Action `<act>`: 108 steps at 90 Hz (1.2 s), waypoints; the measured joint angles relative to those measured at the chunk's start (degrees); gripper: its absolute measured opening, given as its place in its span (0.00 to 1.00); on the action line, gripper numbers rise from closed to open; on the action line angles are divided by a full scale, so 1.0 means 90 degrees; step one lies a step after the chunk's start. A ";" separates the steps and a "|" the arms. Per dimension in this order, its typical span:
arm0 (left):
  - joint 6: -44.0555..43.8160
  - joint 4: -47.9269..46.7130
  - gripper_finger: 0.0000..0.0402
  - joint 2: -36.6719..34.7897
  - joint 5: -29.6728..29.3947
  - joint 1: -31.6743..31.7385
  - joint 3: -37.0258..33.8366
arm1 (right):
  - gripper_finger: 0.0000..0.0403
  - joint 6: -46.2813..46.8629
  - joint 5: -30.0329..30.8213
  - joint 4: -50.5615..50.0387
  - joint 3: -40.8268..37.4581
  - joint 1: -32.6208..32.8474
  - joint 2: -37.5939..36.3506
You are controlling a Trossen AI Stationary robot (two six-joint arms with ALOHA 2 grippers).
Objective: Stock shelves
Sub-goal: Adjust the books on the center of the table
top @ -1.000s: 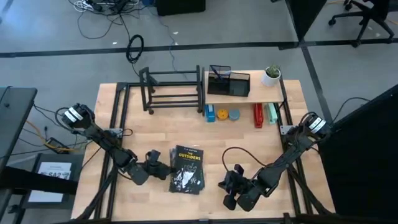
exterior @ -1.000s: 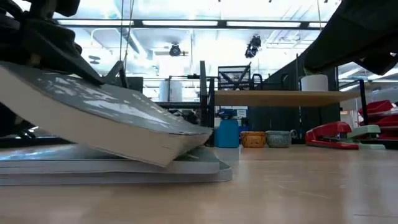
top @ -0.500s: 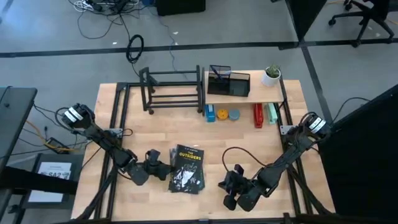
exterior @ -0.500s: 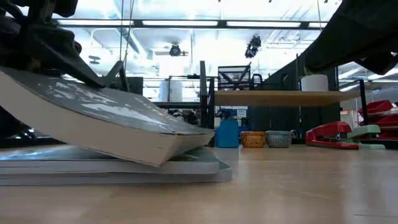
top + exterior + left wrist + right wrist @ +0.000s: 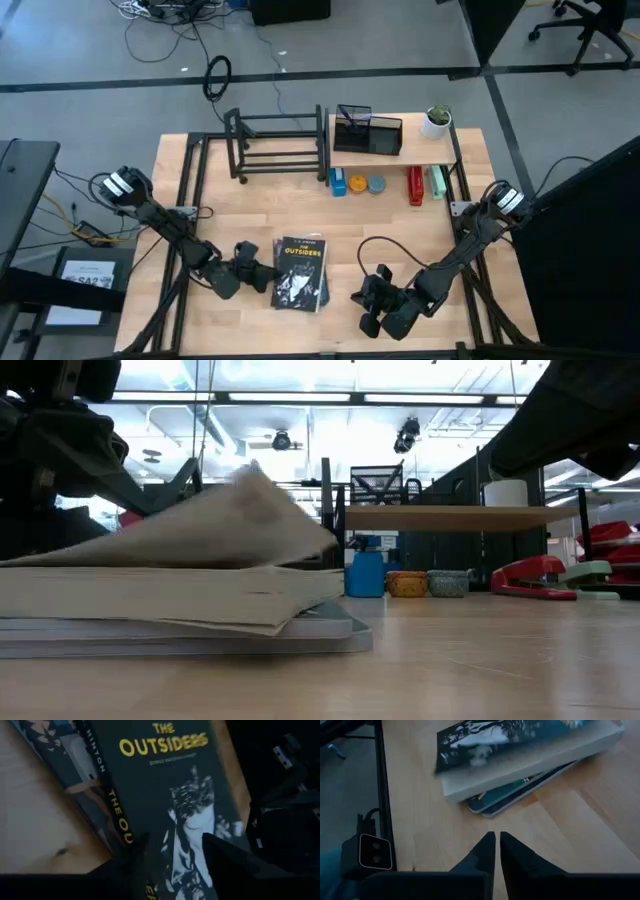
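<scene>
Paperback (image 5: 301, 272) at lower centre of the high view now lies flat on the stack, no longer tilted, its cover lifting. Left gripper (image 5: 262, 275) touches its left edge, fingers spread. Right gripper (image 5: 372, 300) waits lower right, pinched closed. Shelves (image 5: 278, 144) stand along the top.

The top book's (image 5: 160, 585) front cover (image 5: 250, 510) is motion-blurred in the low view. That picture's left edge cuts off the stack. In the left wrist view, the lower books (image 5: 65, 775) show only slivers, their titles unreadable.
</scene>
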 joint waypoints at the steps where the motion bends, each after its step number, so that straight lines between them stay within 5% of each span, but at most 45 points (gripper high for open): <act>1: 0.0000 -0.0003 0.43 -0.0006 0.0022 0.0000 0.0000 | 0.00 0.0000 0.0000 0.0000 0.0000 0.0000 0.0000; 19: 0.0010 -0.0622 0.42 -0.0359 0.0653 -0.0002 0.0113 | 0.00 0.0000 -0.0106 0.0008 0.0000 -0.0044 0.0000; 42: -0.0042 -0.3454 0.31 -0.0248 0.2201 -0.0040 0.1610 | 0.00 -0.0597 -0.1488 0.0297 0.0000 -0.1030 0.0000; 57: -0.0094 -0.4681 0.24 0.0166 0.2469 -0.0183 0.2308 | 0.00 -0.0858 -0.2020 0.0111 0.0000 -0.1698 0.0009; 74: -0.0355 -0.4529 0.18 0.0910 0.2552 -0.0204 0.2331 | 0.00 -0.1060 -0.2505 0.0116 0.0005 -0.2221 0.0340; 108: 0.0148 -0.2212 0.14 0.1469 0.2323 -0.0226 0.2337 | 0.00 -0.1115 -0.2613 -0.0046 0.0005 -0.2433 0.0823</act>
